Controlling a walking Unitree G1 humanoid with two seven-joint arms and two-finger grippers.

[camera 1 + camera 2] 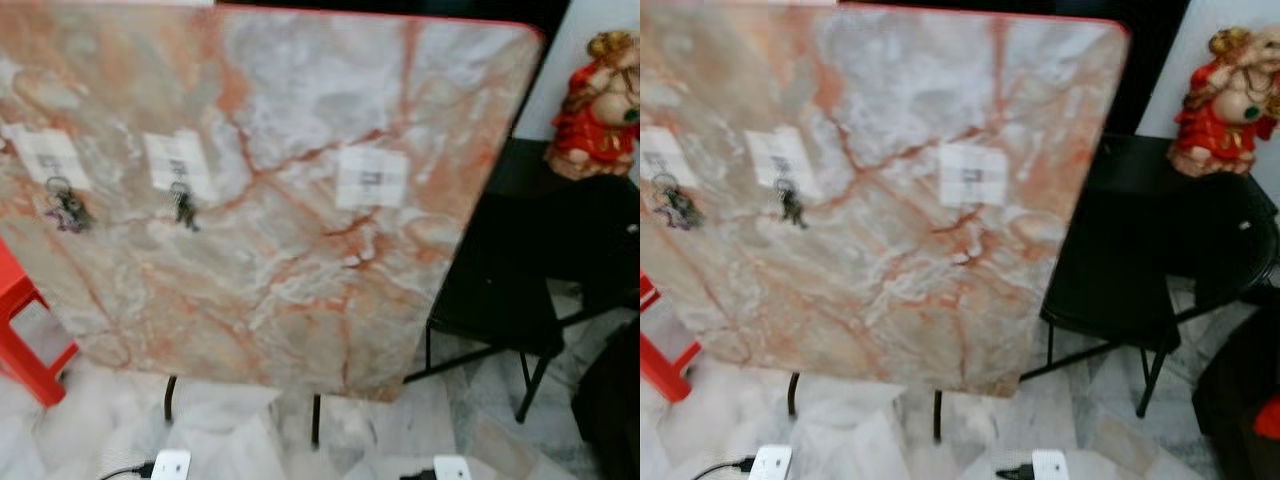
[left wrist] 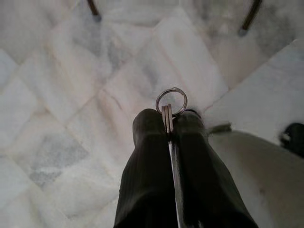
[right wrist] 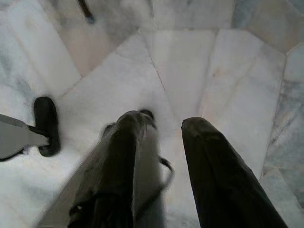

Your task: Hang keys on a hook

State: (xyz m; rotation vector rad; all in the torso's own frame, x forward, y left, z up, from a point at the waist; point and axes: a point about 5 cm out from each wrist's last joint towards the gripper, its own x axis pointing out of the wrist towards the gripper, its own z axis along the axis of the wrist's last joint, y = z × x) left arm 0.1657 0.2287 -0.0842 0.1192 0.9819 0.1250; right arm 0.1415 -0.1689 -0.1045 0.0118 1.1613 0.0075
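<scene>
Both eye views looking forward and down from head, sharing marble-patterned board (image 1: 300, 230), black chair (image 1: 1140, 270) and figurine (image 1: 598, 105). Both wrist views pointing down along own fingers, sitting close above pale marble floor (image 2: 57, 95).

Soft even daylight, mild motion blur

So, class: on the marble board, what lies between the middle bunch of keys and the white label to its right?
Bare marble board, crossed by orange veins, lies between the hanging keys and the white label; the left eye view shows it.
</scene>
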